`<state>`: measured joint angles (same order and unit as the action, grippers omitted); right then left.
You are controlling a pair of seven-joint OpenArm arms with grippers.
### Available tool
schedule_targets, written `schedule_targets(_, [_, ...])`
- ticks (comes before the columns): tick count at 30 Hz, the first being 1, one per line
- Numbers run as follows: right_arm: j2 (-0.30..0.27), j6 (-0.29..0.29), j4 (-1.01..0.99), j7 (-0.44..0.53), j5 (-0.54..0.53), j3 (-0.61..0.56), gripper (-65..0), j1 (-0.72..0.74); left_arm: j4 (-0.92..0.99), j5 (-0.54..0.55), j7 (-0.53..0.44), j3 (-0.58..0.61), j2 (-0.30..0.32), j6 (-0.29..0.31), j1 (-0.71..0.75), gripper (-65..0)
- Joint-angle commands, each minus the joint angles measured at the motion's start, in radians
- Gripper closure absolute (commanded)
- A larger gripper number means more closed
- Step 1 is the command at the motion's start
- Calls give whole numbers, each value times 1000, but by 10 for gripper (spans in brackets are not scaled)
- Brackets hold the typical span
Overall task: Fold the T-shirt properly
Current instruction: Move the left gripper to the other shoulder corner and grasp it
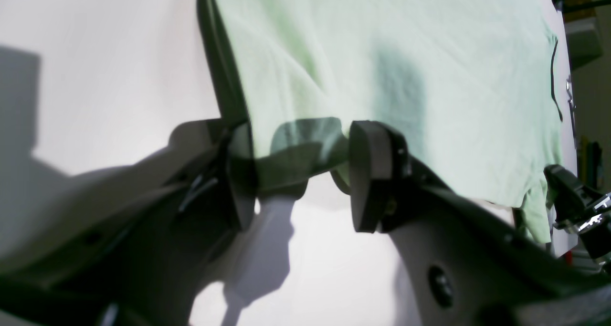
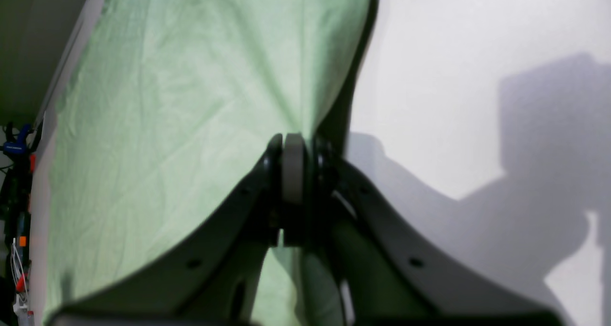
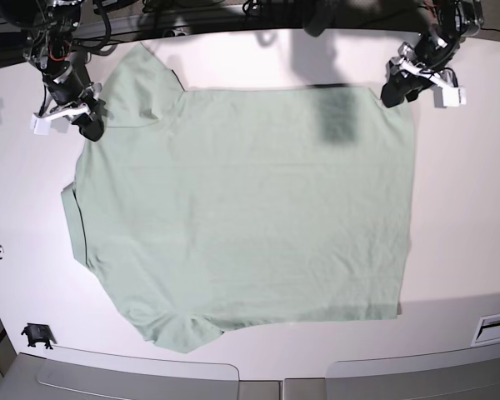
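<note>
- The T-shirt (image 3: 250,208) is plain pale mint green, with no print.
- Its collar trim (image 3: 81,229) is a thin dark line.
- The desk (image 3: 467,208) is plain white, crossed by grey shadows.
- Both grippers' jaws are dark grey to black.

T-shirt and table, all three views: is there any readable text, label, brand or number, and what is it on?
No readable text anywhere.
T-shirt: plain mint cloth, no print or readable label showing.
Table: bare white, no markings.
White plate at the table's lower right edge: too small to tell whether it carries text.
</note>
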<state>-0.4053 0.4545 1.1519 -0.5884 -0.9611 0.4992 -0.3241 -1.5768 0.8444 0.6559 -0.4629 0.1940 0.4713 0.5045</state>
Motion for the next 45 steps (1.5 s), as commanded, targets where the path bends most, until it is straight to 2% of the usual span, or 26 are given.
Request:
schedule_targets(1, [-4,-5,0,-31,-10,-2,0,-6,-6,-21,10,0,6,-8,-2,-279])
schedule_targets(3, [-4,-5,0,-31,-11,-2,0,-6,-6,-58,6,0,6,-18,-13,-279])
schedule_targets(5, [-4,-5,0,-31,-11,-2,0,-6,-5,-67,3,0,5,-64,-26,-279])
schedule_targets(9, [-4,-5,0,-31,-10,-2,0,-6,-6,-41,21,0,2,-66,-34,-279])
schedule_targets(17, [-4,-5,0,-31,-11,-2,0,-6,-5,84,157,0,-5,86,-34,-273])
schedule_targets(18, [-4,-5,0,-31,-11,-2,0,-6,-6,93,164,0,-5,100,-34,-257])
schedule_targets(22, [-4,-5,0,-31,-11,-2,0,-6,-6,79,124,0,-5,102,-34,-175])
schedule_targets(24, [-4,-5,0,-31,-11,-2,0,-6,-6,50,90,0,-5,100,-34,-154])
schedule_targets(28, [-4,-5,0,-31,-10,-2,0,-6,-6,7,46,0,-5,48,-40,-155])
schedule_targets(31, [-4,-5,0,-31,-10,-2,0,-6,-6,-9,38,0,-5,41,-49,-166])
schedule_targets(37, [-4,-5,0,-31,-10,-2,0,-6,-6,-6,39,0,-5,41,-56,-293])
schedule_targets(41, [-4,-5,0,-31,-10,-2,0,-6,-6,-6,50,-1,-6,34,-56,-308])
schedule_targets(45, [-4,-5,0,-31,-10,-2,0,-6,-6,-42,23,-1,-6,-65,-57,-305])
